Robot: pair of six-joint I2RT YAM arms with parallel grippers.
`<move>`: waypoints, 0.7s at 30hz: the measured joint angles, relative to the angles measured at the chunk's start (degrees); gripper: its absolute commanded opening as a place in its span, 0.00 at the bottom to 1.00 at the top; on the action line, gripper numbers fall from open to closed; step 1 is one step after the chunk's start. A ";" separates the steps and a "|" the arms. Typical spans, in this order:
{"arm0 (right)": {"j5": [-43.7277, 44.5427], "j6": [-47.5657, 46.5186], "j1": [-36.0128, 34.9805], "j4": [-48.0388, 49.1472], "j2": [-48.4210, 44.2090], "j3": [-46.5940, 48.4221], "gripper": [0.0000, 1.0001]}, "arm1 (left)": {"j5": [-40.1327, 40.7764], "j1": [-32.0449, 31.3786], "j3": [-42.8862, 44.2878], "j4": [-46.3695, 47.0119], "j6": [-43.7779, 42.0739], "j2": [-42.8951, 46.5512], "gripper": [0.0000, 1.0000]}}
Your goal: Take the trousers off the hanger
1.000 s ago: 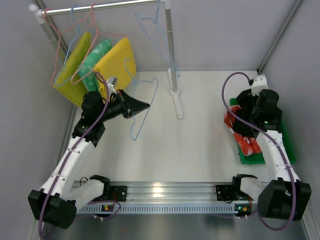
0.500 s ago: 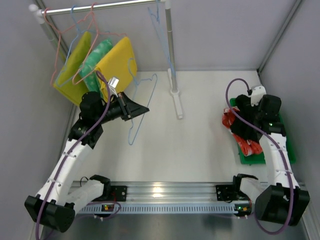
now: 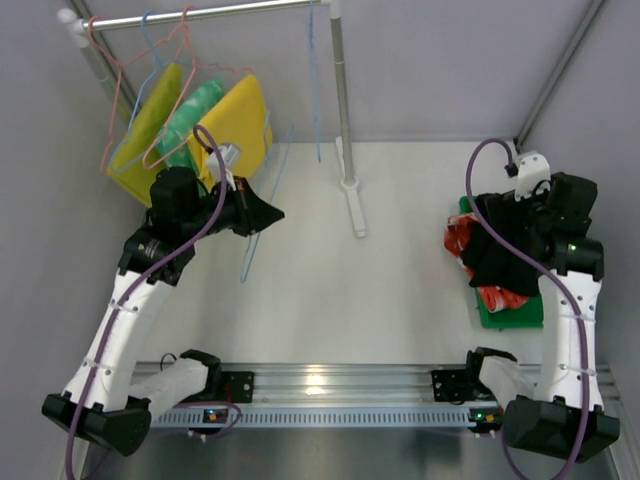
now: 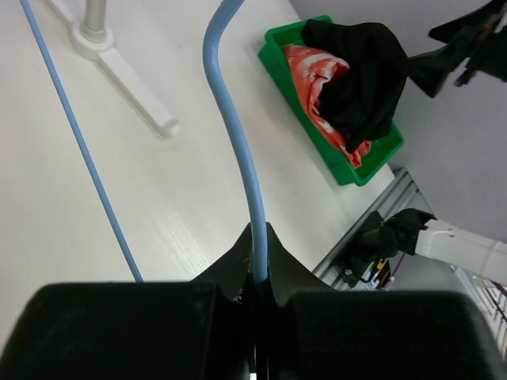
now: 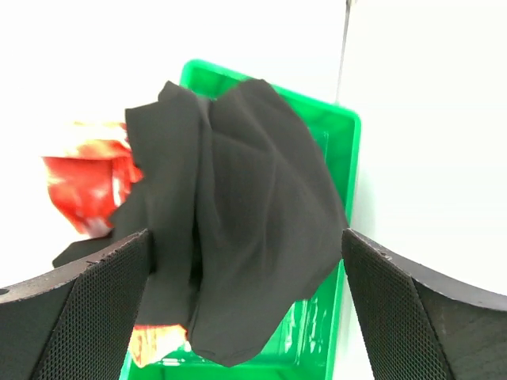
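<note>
The black trousers [image 5: 253, 222] lie crumpled in the green bin [image 5: 341, 127] on top of the red-orange trousers [image 5: 87, 178]. My right gripper [image 5: 245, 301] hovers over them, open wide, holding nothing. From above, the black pair [image 3: 497, 255] covers most of the red-orange pair [image 3: 459, 238] in the bin [image 3: 512, 316] at the right. My left gripper [image 3: 262, 213] is shut on the wire of a bare blue hanger [image 3: 262, 225] at mid-left. In the left wrist view its jaws [image 4: 257, 273] pinch that hanger [image 4: 230, 119], and the bin [image 4: 279, 62] lies beyond.
At the back left a rail [image 3: 200, 14] carries pink and blue hangers with two yellow pairs [image 3: 235, 125] and a green patterned pair [image 3: 190, 115]. The rack's pole and foot [image 3: 352, 190] stand at centre back. A blue hanger [image 3: 315, 90] dangles from the rail. Grey walls close both sides.
The right gripper opened, let go of the black trousers and rose a little. The left gripper moved left with the blue hanger, which has turned edge-on.
</note>
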State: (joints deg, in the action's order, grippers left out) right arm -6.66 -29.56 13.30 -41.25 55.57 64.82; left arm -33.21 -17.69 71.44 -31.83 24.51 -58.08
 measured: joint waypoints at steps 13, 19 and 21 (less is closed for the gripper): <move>-9.75 1.11 0.00 -6.49 -2.21 6.82 0.99 | 5.62 -0.04 15.04 -2.49 -5.40 -10.80 0.00; -12.72 3.89 0.00 -6.14 -3.87 7.23 1.00 | 7.21 -0.04 23.87 -1.55 -5.18 -18.08 0.00; -14.56 5.46 0.00 -5.64 -5.40 7.26 0.99 | 7.54 -0.04 28.09 -1.27 -5.16 -21.11 0.00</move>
State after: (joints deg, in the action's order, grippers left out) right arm -21.21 -24.10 13.30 -46.89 50.17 72.07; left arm -25.67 -17.74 99.53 -33.10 19.35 -79.20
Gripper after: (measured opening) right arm 0.993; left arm 0.036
